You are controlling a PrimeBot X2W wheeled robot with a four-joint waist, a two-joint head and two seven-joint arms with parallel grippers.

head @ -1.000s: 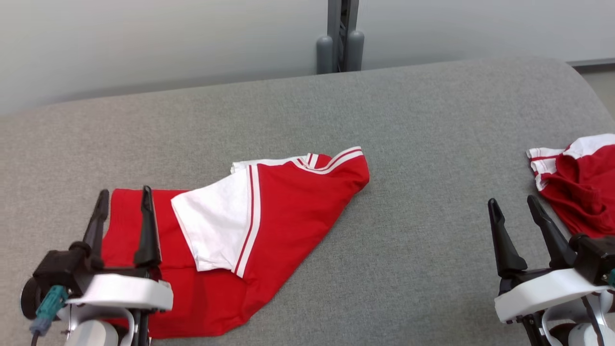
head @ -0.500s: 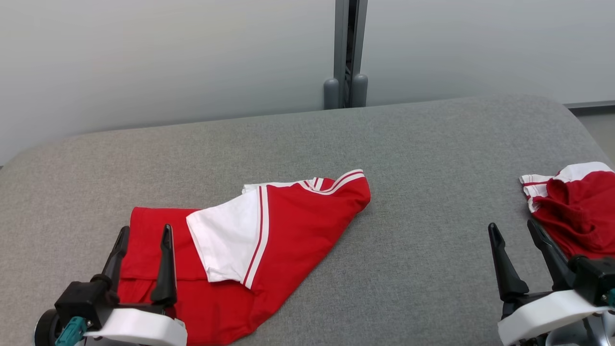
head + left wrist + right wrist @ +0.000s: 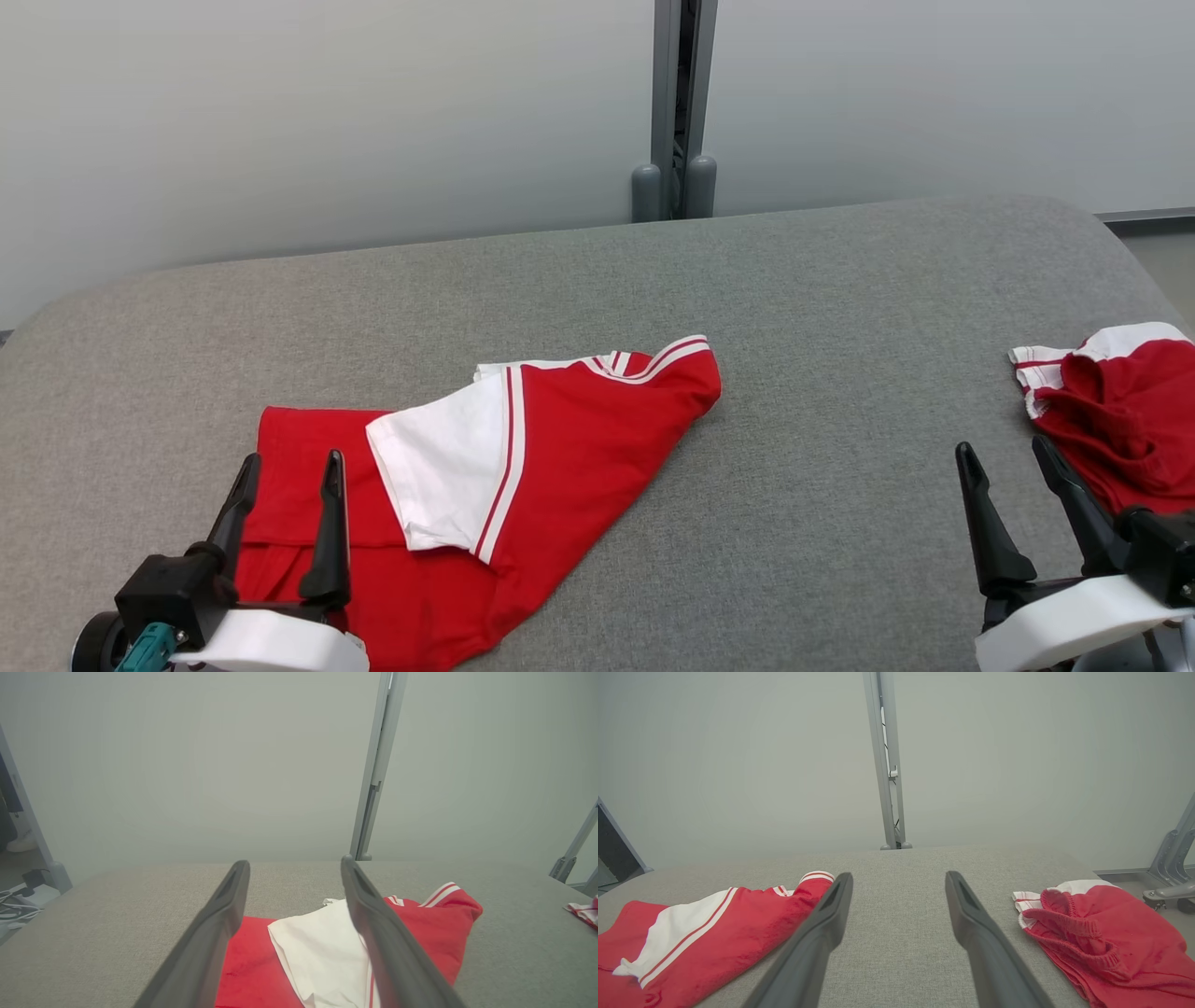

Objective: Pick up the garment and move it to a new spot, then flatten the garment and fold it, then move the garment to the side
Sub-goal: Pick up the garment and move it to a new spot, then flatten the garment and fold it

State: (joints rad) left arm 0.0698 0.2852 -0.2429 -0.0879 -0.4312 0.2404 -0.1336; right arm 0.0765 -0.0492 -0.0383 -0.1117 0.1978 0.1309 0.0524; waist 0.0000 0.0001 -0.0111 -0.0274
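Garment (image 3: pixel 579 439) lies on the grey counter (image 3: pixel 840 280), left of centre and towards the near edge. It's red and folded into a rough wedge, with the collar end pointing far-right. White sleeve (image 3: pixel 439 476) with red and white stripe trim is laid across the top of it. Red body runs out to the left under the sleeve

Left pincer (image 3: pixel 291 459) is near-left, both fingers spread wide with nothing between them. In the head view its tips sit over the garment's left end; can't tell if they touch the cloth

Right pincer (image 3: pixel 1003 444) is near-right, also wide and holding nothing, over bare counter. Well apart from the garment

Second red piece (image 3: pixel 1120 420) is crumpled at the counter's right edge, just right of the right pincer. White striped trim at its far-left corner, and the right wrist view shows a gathered elastic edge on it

Grey post (image 3: pixel 684 93) stands against the pale wall behind the far edge, about centre
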